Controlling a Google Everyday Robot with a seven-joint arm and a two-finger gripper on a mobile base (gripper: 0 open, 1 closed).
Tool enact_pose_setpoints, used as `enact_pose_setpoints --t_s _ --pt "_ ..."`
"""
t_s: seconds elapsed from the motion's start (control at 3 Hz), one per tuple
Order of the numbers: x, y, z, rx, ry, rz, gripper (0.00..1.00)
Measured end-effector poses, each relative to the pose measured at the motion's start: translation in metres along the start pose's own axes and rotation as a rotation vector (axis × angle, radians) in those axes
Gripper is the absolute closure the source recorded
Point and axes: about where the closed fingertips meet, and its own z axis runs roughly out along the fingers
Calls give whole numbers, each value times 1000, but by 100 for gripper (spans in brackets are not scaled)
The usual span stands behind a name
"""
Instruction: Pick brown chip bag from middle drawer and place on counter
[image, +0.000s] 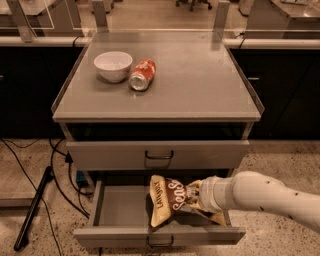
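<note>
The brown chip bag (172, 197) stands tilted over the right half of the open middle drawer (117, 210), its cream end raised to the left. My gripper (198, 196) reaches in from the right on a white arm and is shut on the bag's right end; the bag hides most of the fingers. The grey counter (200, 80) lies above, with the bag well below it.
A white bowl (113, 65) and an orange-red soda can (142, 74) lying on its side sit at the counter's back left. The upper drawer front (159, 154) is closed, just above the bag. A dark pole and cables (32, 210) lie on the floor to the left.
</note>
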Motion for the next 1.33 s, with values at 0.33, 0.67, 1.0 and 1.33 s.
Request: enact_pose_setpoints --t_s 0.33,0.67,1.0,1.33 --pt "-43 -7 -51 34 -4 -43 100" --pt "-103 -34 -123 122 14 -132 100" --pt "-120 -41 -144 157 34 -170 100" --pt "-125 -50 -151 168 33 -165 100"
